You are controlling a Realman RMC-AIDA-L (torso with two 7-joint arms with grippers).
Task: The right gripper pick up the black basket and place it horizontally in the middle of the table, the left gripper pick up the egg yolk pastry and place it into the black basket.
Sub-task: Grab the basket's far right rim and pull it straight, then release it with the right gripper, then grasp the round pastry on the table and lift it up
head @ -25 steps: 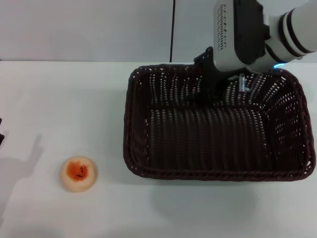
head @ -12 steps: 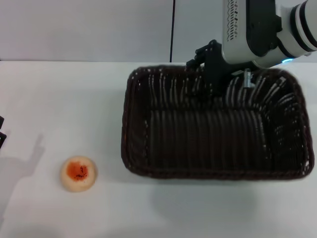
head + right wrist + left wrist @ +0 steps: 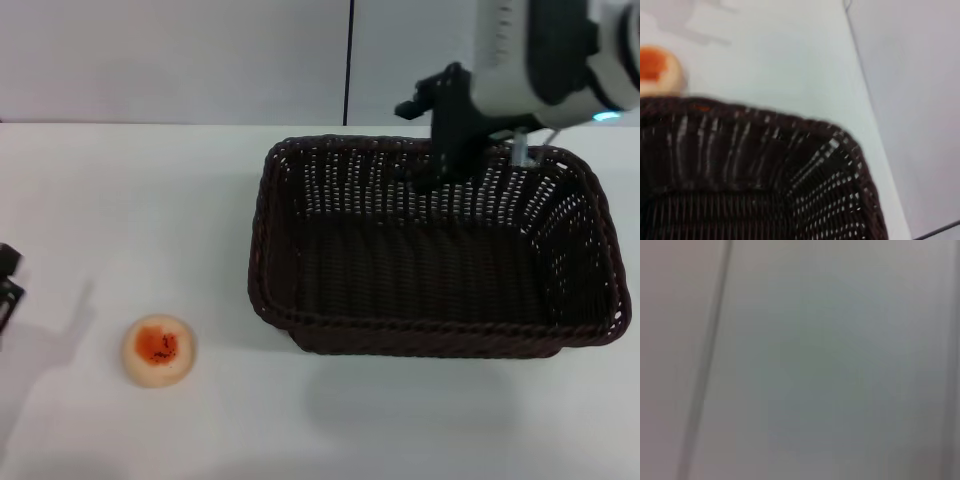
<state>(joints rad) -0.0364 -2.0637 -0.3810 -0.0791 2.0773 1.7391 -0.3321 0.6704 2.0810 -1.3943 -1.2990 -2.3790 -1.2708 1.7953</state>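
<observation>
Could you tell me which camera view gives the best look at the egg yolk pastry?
The head view: the whole egg yolk pastry lies unobstructed on the table, apart from the black basket. The right wrist view catches only part of it at the picture's edge, beyond the basket's rim. The left wrist view shows none of it.

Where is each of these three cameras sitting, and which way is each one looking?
Head view: looks down from the head at the dark woven wicker basket, round cream pastry, right pincer and left pincer.
Left wrist view: blurred pale surface only; no robot parts.
Right wrist view: looks over the basket rim; no fingers show.
Head and right wrist share basket and pastry.
</observation>
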